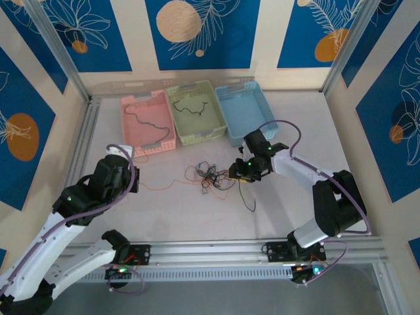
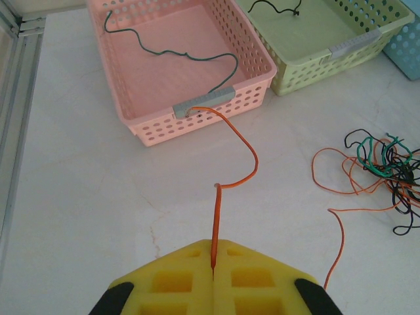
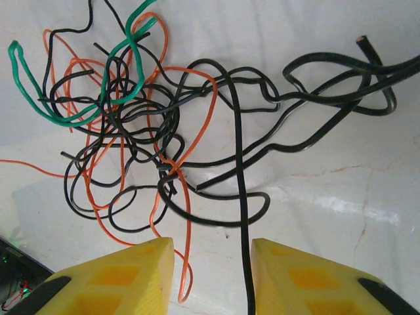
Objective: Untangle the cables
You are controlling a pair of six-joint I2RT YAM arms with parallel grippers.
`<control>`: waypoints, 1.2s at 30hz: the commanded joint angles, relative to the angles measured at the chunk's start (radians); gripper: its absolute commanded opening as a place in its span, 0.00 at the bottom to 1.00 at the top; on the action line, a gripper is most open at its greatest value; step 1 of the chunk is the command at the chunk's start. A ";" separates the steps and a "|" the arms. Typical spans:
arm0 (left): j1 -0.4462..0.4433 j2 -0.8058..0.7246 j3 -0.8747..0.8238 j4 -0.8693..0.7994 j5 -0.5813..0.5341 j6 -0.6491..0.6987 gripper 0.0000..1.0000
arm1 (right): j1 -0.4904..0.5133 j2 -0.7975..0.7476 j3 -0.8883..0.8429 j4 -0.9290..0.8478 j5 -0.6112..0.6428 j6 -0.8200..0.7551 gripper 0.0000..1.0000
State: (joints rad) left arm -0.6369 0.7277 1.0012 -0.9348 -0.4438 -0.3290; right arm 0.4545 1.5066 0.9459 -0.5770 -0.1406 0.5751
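The left tool [image 2: 213, 259] is shut tight on an orange cable [image 2: 244, 172], which is led from the pads up to the grey handle [image 2: 204, 103] on the near wall of the pink basket [image 2: 164, 128]. It is judged to be held this way for delivery into that basket, where a dark green cable [image 2: 164, 54] is already laid. The other cables [image 1: 211, 176] are found knotted on the worktop [image 1: 164, 216], in front of the pink basket and off to its right. The right tool [image 3: 212, 249] is poised over the knot's far side from the pink basket, jaws partly parted. A black strand [image 3: 241, 197] and an orange one are passed through the gap, but nothing is clamped. That gap is judged to suit closing on the black strand.
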 commanded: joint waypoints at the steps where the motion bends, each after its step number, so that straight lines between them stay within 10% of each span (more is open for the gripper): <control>1: 0.009 -0.011 -0.004 0.006 0.013 0.024 0.00 | 0.006 -0.017 -0.027 -0.038 0.023 -0.015 0.34; 14: 0.009 -0.007 -0.006 0.005 0.011 0.024 0.00 | 0.017 -0.060 -0.021 -0.011 0.032 -0.016 0.02; 24: 0.008 0.001 -0.001 -0.014 -0.038 0.016 0.00 | -0.008 -0.489 0.204 -0.051 0.122 -0.122 0.00; 36: 0.009 -0.075 0.074 -0.170 -0.327 -0.008 0.00 | -0.394 -0.701 0.428 -0.282 0.663 -0.055 0.00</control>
State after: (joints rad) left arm -0.6369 0.6739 1.0267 -1.0222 -0.6399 -0.3340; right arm 0.0925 0.7834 1.4036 -0.7441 0.3122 0.5049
